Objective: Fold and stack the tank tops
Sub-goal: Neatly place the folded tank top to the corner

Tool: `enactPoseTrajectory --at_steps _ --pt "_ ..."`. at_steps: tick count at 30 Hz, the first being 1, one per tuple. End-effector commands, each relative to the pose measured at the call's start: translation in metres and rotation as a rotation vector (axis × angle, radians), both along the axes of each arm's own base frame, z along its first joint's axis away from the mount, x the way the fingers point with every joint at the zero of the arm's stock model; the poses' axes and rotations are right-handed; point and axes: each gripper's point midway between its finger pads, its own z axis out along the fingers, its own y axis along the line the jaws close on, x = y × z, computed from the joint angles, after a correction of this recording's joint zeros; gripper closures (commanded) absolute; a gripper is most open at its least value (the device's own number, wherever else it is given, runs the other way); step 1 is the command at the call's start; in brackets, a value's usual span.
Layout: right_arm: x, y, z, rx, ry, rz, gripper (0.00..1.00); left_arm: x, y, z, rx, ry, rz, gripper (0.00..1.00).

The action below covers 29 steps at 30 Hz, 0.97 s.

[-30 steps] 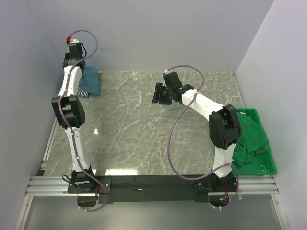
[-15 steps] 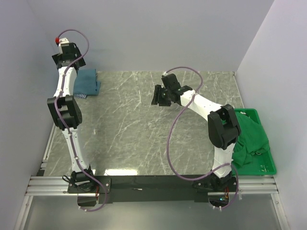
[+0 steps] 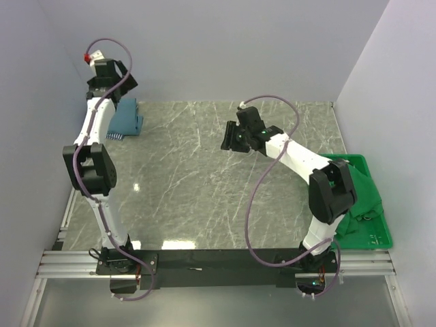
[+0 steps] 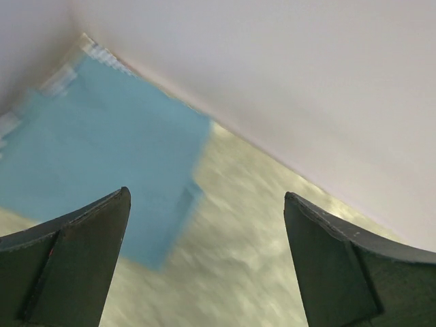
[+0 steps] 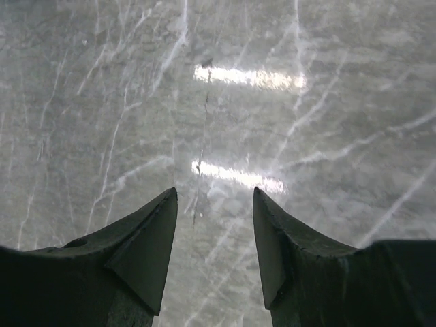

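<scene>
Far left, the teal tank top [image 3: 127, 116] lies folded, lengthwise left-to-right; left pincer [image 4: 206, 194], right pincer [image 5: 214, 191] released, empty.

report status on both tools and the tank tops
Left tool open, empty, raised by the teal top. Right tool open, empty, mid-table. Teal top folded, far-left corner, striped top peeking beneath. Green cloth in crate.

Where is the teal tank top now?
In the top view, the teal tank top lies folded at the table's far-left corner, beneath the open left gripper.
</scene>
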Motion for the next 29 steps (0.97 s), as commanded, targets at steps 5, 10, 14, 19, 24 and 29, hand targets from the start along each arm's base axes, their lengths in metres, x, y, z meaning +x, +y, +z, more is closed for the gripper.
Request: enactPoseTrajectory --at_steps 5,10,14,19,24,29 --pt "-0.022 -0.038 0.061 0.026 -0.162 -0.095 0.44 -0.076 -0.169 0.051 -0.102 -0.080 -0.240 0.01" --pt "-0.052 -0.074 0.083 0.033 -0.241 -0.183 0.43 -0.173 -0.270 0.011 -0.053 0.003 -0.426 0.01" --pt "-0.085 -0.103 0.105 0.055 -0.331 -0.230 0.43 -0.254 -0.326 -0.001 -0.035 0.027 -0.600 0.01" --pt "-0.118 -0.135 0.088 0.067 -0.362 -0.317 0.41 -0.304 -0.340 -0.025 -0.037 0.084 -0.678 0.01" --pt "-0.132 -0.154 0.071 0.049 -0.368 -0.372 0.39 -0.321 -0.340 -0.025 -0.076 0.097 -0.723 0.01" --pt "-0.132 -0.159 0.069 0.041 -0.375 -0.399 0.39 -0.325 -0.341 -0.014 -0.101 0.056 -0.754 0.01"
